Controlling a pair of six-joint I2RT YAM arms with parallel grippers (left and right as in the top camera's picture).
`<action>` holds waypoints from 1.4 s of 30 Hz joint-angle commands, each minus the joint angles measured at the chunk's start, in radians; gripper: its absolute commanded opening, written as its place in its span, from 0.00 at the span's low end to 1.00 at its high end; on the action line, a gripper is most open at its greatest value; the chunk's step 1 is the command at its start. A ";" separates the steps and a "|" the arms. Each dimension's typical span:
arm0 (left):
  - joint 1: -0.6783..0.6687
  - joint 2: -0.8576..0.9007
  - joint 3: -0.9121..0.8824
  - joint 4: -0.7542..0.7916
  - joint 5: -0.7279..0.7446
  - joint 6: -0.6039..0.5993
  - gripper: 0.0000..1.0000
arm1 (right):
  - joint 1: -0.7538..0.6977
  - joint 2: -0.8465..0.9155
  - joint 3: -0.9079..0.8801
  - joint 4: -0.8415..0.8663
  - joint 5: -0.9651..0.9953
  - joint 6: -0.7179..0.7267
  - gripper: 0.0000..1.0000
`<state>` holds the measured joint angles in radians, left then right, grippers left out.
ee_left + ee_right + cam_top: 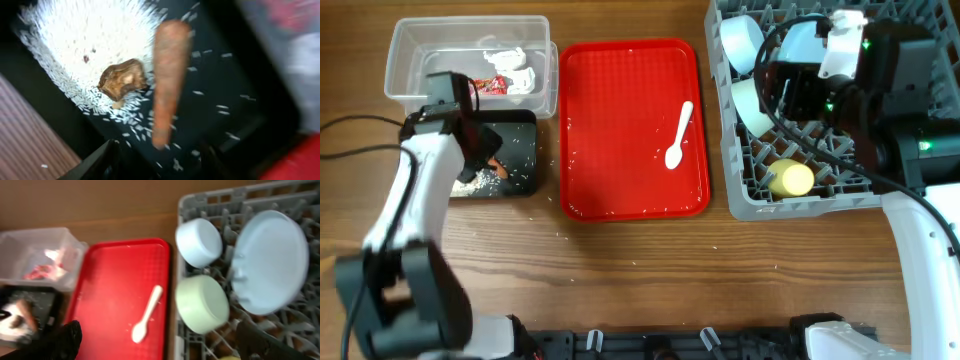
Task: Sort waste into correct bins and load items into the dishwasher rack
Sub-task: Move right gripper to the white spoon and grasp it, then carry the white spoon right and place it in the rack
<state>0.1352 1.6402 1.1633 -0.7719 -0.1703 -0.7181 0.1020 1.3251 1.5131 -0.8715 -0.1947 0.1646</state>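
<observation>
Open red tray [620, 120] surface surrounds the white spoon [678, 135]

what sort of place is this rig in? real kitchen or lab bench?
Probably a lab tabletop mock-up of dish clearing, not a real kitchen: the grey dishwasher rack sits straight on a wooden table, next to a red tray, a clear tub and a black tub.

Photographed from above under soft, even light, shadows short and blurred at the edges. Set entirely on a wooden desk [640, 270] of warm mid-brown boards, with grain and long seams running left to right. Dulled to a faint sheen across the bare wood in front. Caught from the right wrist as a blurred brown band along the top, and from the left wrist as a reddish, striped corner at lower left.
</observation>
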 commanded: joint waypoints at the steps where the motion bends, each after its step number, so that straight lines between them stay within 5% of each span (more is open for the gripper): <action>1: -0.060 -0.156 0.027 -0.011 -0.014 0.031 0.60 | 0.012 0.049 -0.002 0.029 -0.100 0.118 0.98; 6: -0.147 -0.249 0.027 -0.001 -0.014 0.030 0.83 | 0.143 0.208 -0.002 0.043 -0.103 0.215 0.89; 7: -0.157 -0.249 0.027 -0.004 -0.014 0.030 0.99 | 0.175 0.247 -0.002 0.045 -0.100 0.233 0.88; 8: -0.166 -0.249 0.027 -0.007 -0.014 0.030 1.00 | 0.200 0.286 -0.002 0.045 -0.098 0.246 0.86; 16: -0.190 -0.249 0.027 -0.007 0.031 0.030 1.00 | 0.282 0.552 -0.002 0.040 -0.077 0.334 0.67; 25: -0.190 -0.249 0.027 -0.007 0.031 0.030 1.00 | 0.323 0.739 -0.003 0.018 -0.004 0.396 0.61; 42: -0.190 -0.249 0.027 -0.007 0.031 0.030 1.00 | 0.327 0.764 -0.154 0.215 0.083 0.385 0.48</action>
<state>-0.0509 1.3968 1.1778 -0.7792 -0.1448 -0.6930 0.4267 2.0644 1.4048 -0.6746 -0.1104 0.5705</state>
